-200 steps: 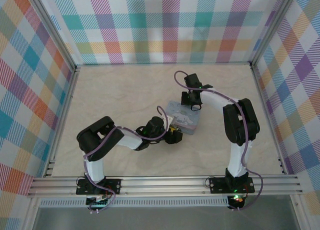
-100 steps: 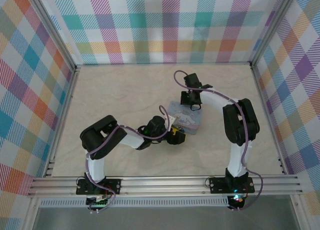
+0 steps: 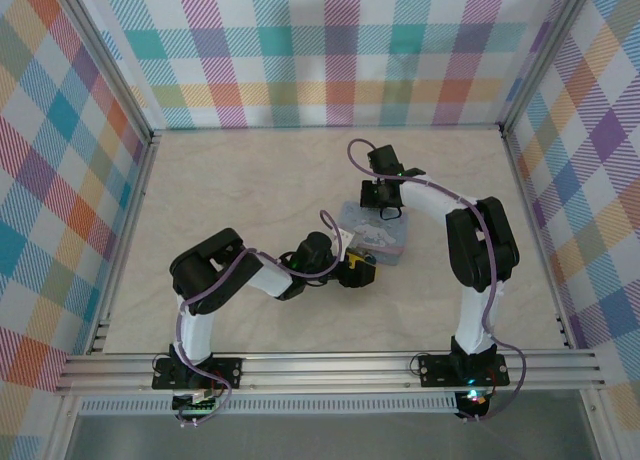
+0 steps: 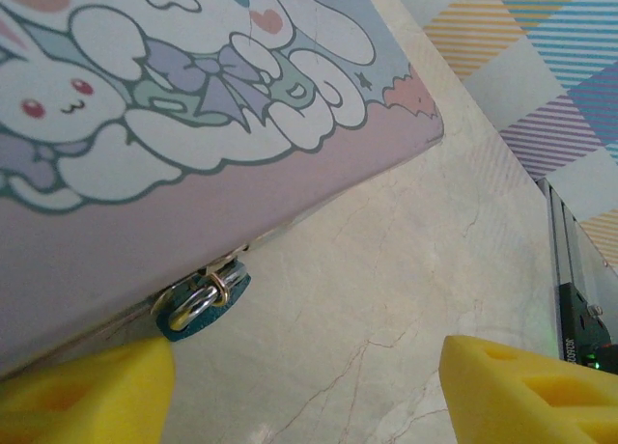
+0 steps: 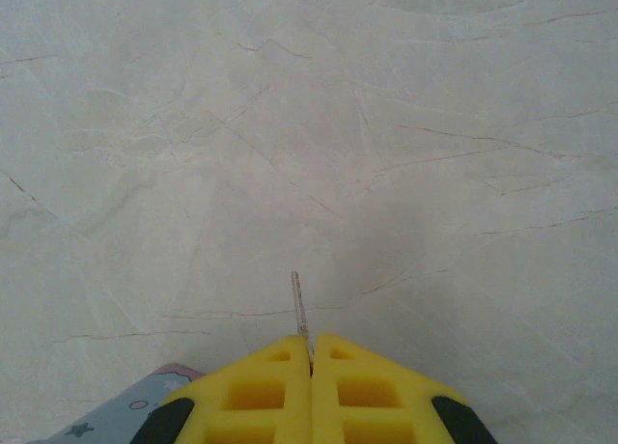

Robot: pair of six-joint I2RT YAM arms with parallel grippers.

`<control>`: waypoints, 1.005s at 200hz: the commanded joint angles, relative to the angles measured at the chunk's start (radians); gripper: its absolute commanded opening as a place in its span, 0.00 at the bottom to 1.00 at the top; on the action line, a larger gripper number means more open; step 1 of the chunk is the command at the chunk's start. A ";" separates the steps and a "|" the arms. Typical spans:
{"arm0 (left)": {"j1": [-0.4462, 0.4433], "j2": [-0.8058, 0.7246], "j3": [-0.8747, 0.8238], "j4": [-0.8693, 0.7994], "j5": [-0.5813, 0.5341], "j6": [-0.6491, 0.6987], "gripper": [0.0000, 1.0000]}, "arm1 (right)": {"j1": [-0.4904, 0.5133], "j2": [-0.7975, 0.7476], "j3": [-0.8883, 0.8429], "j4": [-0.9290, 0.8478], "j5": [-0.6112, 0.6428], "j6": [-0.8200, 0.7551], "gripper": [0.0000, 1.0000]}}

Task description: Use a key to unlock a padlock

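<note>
A small teal padlock [image 4: 198, 304] with a silver shackle hangs from the hasp on the front edge of the pale cartoon-printed tin [image 4: 193, 125]. It is just above my left fingertip. My left gripper [image 4: 307, 372] is open, its yellow fingers [image 4: 87, 396] wide apart and low over the table with nothing between them. From above, the left gripper [image 3: 355, 270] sits at the tin's [image 3: 375, 238] near-left corner. My right gripper [image 5: 311, 352] is shut on the key [image 5: 299, 304], whose thin blade sticks out forward, edge-on. The right gripper [image 3: 385, 208] hangs over the tin's far side.
Checked walls enclose the marble-patterned table [image 3: 250, 180] on three sides. A metal rail [image 3: 330, 365] runs along the near edge, and a corner of it shows at the right of the left wrist view. Open table lies left of and beyond the tin.
The left arm has pushed to the right and its jaws have widened. The tin has turned and slid slightly to the right. The right arm has stayed put.
</note>
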 commanded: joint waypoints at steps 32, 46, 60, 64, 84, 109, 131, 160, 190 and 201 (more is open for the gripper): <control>-0.029 0.025 0.019 -0.055 -0.135 -0.001 0.73 | 0.020 -0.029 0.017 -0.105 -0.007 -0.014 0.00; -0.038 0.011 0.002 -0.057 -0.214 -0.004 0.75 | 0.019 -0.046 0.022 -0.111 0.001 -0.016 0.00; -0.052 0.001 -0.004 -0.078 -0.299 -0.014 0.75 | 0.019 -0.056 0.024 -0.115 0.000 -0.014 0.00; -0.057 -0.001 -0.006 -0.078 -0.315 -0.014 0.76 | 0.019 -0.059 0.024 -0.115 0.001 -0.011 0.00; -0.070 0.002 0.003 -0.082 -0.357 -0.019 0.78 | 0.019 -0.069 0.012 -0.115 0.004 -0.010 0.00; -0.070 0.005 0.018 -0.085 -0.341 -0.009 0.77 | 0.010 -0.104 0.001 -0.124 0.030 -0.014 0.00; -0.070 -0.021 0.006 -0.100 -0.354 0.008 0.77 | -0.018 -0.153 -0.016 -0.147 0.075 -0.016 0.00; -0.070 -0.048 -0.023 -0.103 -0.394 0.013 0.79 | -0.060 -0.209 -0.059 -0.179 0.143 -0.002 0.00; -0.070 -0.037 -0.013 -0.103 -0.386 0.019 0.79 | -0.097 -0.258 -0.137 -0.176 0.195 0.031 0.00; -0.070 -0.032 -0.003 -0.113 -0.373 0.028 0.79 | -0.111 -0.265 -0.163 -0.170 0.201 0.040 0.00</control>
